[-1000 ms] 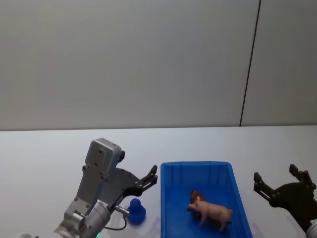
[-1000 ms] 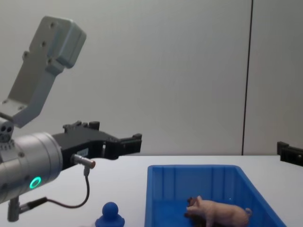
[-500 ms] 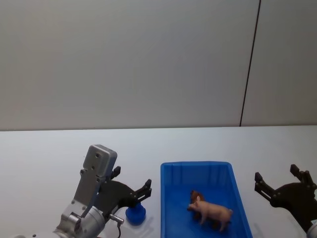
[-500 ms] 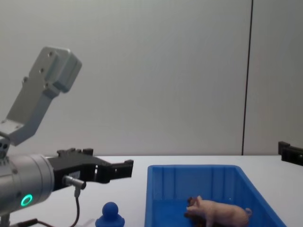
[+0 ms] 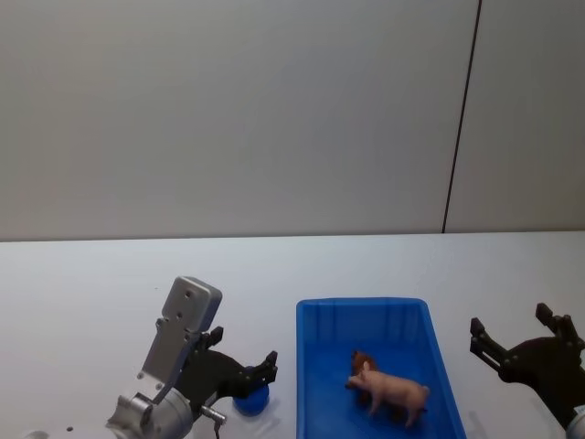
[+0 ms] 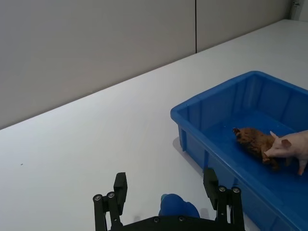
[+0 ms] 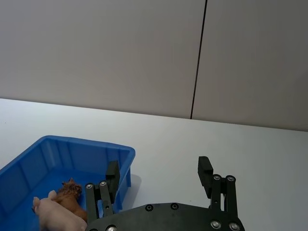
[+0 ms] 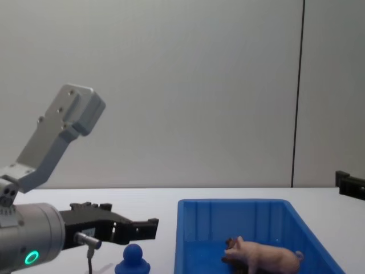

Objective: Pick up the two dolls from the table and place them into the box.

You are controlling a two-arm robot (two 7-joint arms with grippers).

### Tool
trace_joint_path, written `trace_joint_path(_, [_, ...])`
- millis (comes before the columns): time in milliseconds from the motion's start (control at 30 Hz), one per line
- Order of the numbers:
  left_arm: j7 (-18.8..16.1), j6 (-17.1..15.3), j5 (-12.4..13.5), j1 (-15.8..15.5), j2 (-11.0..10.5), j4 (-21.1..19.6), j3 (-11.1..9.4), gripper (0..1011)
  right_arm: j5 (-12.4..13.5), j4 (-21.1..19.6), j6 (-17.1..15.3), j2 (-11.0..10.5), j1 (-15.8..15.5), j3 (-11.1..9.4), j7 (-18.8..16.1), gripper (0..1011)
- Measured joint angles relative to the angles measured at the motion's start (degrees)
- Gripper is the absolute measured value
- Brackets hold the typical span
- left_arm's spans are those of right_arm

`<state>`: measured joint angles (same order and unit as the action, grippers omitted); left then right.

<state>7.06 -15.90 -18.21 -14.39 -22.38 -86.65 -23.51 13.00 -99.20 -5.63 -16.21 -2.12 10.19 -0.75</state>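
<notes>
Where the white table (image 5: 91, 293) meets a plain grey wall, a large blue box (image 5: 369, 315) is seen standing slightly right of centre, its long axis running away from the robot. To the left of the box, the left arm is stretched low and forward, and the left gripper (image 5: 249, 380) is held level just above the table with its black fingers (image 6: 120, 185) spread wide apart. Between those fingers, in the left wrist view, the blue round-headed figurine (image 6: 178, 207) is seen upright on the table just beside the box's left wall, not yet clasped. At the right edge of the head view, the right gripper (image 5: 523, 340) is held well clear of the box, its fingers likewise parted and empty. Inside the box, the pale pink pig (image 5: 395, 390) is shown standing on its legs, its body lying across the floor and its snout towards the robot's left. Pressed against the pig's far side, the smaller brown shaggy animal (image 6: 254, 140) is seen, partly hidden by the pig.
</notes>
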Motion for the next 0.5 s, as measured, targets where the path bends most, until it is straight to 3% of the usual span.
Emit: trace_joint_path(500, [2.9,-2.3,1.6,-1.5,1.0,3.8,-0.2,989,0.0,0.0,0.0,0.0,0.0,0.0,0.0,1001])
